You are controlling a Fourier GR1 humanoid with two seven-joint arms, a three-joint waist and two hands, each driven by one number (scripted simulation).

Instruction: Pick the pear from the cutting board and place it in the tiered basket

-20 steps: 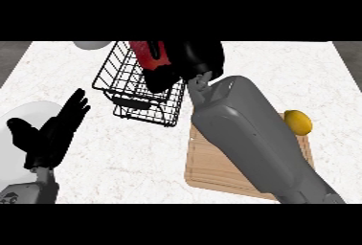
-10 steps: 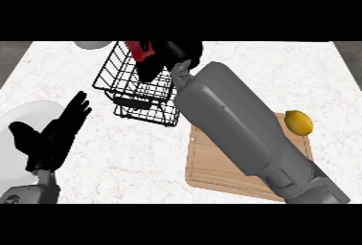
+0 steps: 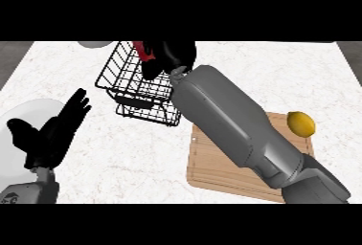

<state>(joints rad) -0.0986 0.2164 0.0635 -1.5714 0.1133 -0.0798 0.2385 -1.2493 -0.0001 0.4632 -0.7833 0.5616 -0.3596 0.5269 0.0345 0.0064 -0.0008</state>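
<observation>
A black wire tiered basket (image 3: pixel 141 91) stands on a white marbled counter (image 3: pixel 283 72). The right robot hand (image 3: pixel 170 57) reaches over the basket's top from a grey forearm that crosses a wooden cutting board (image 3: pixel 219 167) lying just right of and below the basket. Its fingers curl downward inside the basket rim beside something red (image 3: pixel 145 50); whether they grip anything cannot be told. A yellow lemon (image 3: pixel 302 124) lies at the board's right edge, well apart from the basket. Left of the basket, the left robot hand (image 3: pixel 53 136) rests open, fingers up, over a white plate (image 3: pixel 21 112).
</observation>
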